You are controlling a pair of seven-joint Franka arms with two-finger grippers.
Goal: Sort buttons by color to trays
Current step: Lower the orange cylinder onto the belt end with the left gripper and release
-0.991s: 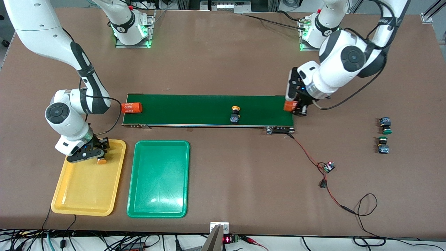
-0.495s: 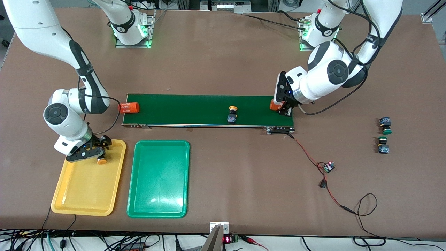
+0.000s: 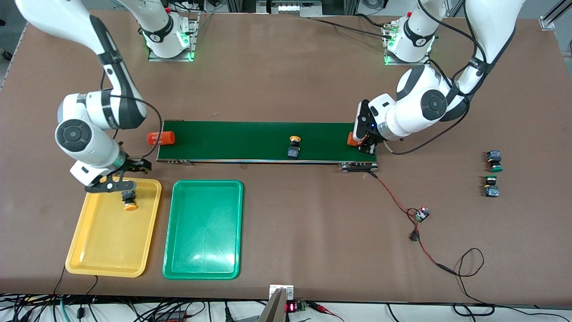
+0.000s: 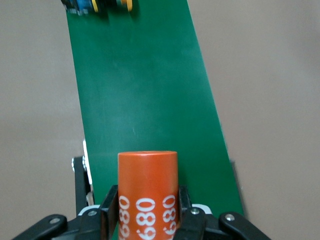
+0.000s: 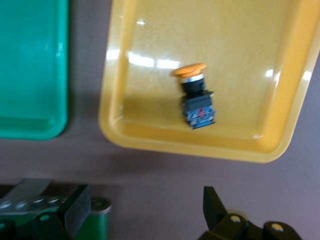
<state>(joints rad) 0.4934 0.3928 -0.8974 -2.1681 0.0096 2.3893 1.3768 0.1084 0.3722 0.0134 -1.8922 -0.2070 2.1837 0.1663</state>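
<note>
Two trays on brown table

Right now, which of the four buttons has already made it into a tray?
The yellow-capped button lying in the yellow tray. The other yellow button sits on the green belt, and the two green buttons rest on the bare table.

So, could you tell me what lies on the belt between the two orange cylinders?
In the front view, only a yellow button stands on the conveyor belt between the free orange cylinder and the left gripper's cylinder.
</note>
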